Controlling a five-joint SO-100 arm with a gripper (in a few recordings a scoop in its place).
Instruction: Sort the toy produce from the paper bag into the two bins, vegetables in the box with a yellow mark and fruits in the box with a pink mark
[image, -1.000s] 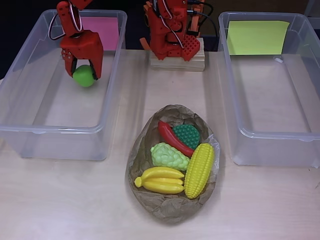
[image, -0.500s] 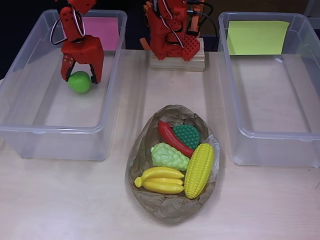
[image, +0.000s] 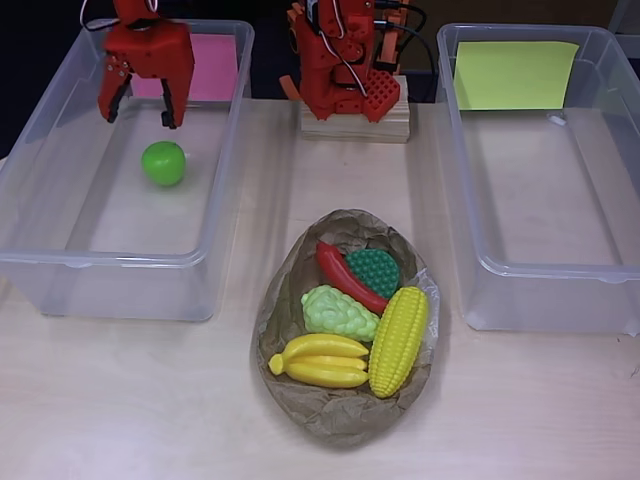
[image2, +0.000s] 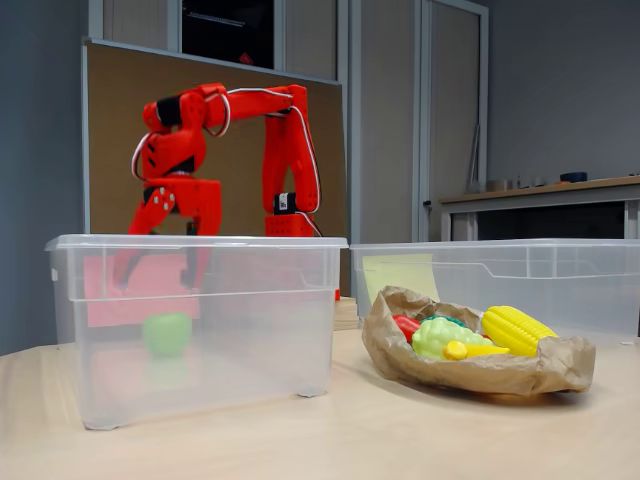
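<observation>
The red tool hangs with its fingers spread and nothing between them, above the pink-marked bin. The green apple lies on that bin's floor, apart from the tool. On the counter between the bins, the paper bag holds the banana, corn, and red pepper.

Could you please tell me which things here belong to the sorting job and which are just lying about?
Part of the job:
- end effector, open
- green ball, in the pink-marked bin
- yellow-marked bin
- paper bag
- banana
- corn
- red pepper

Just there:
- wooden block under the arm
</observation>
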